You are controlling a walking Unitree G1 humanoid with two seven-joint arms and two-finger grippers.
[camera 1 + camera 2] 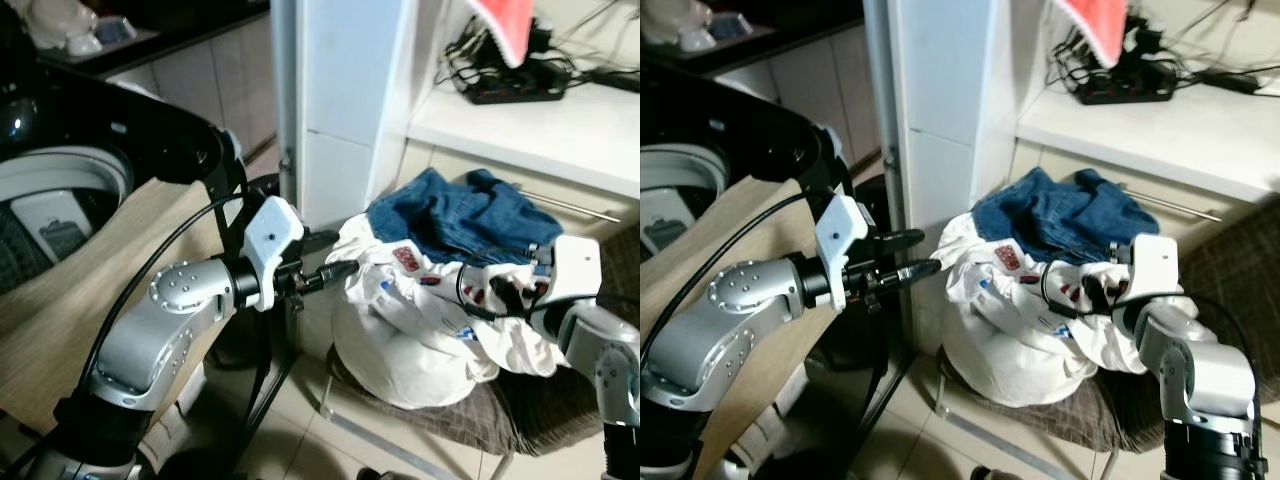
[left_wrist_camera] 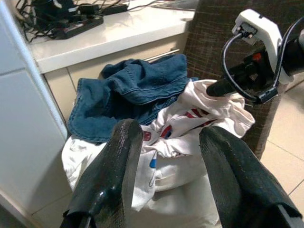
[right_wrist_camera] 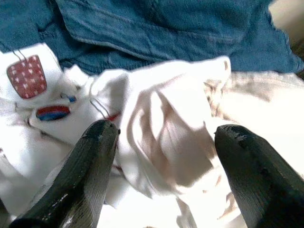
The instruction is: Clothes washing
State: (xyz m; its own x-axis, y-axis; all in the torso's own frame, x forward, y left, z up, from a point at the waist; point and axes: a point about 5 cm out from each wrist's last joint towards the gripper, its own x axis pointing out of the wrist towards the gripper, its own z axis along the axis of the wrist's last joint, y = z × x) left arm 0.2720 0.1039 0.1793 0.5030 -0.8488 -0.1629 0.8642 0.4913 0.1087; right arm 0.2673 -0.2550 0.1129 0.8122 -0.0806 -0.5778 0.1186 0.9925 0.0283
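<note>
Crumpled white printed garment (image 1: 420, 320) under rumpled blue denim (image 1: 460, 220).

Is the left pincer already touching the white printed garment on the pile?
Apart. In the right eye view the left pincer ends short of the white printed garment, with grey wall visible between the fingertips and the cloth.

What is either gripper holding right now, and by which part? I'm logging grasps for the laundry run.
Nothing is held. The right gripper is open, its fingers straddling a fold of the white garment; the left gripper is open, short of the pile.
</note>
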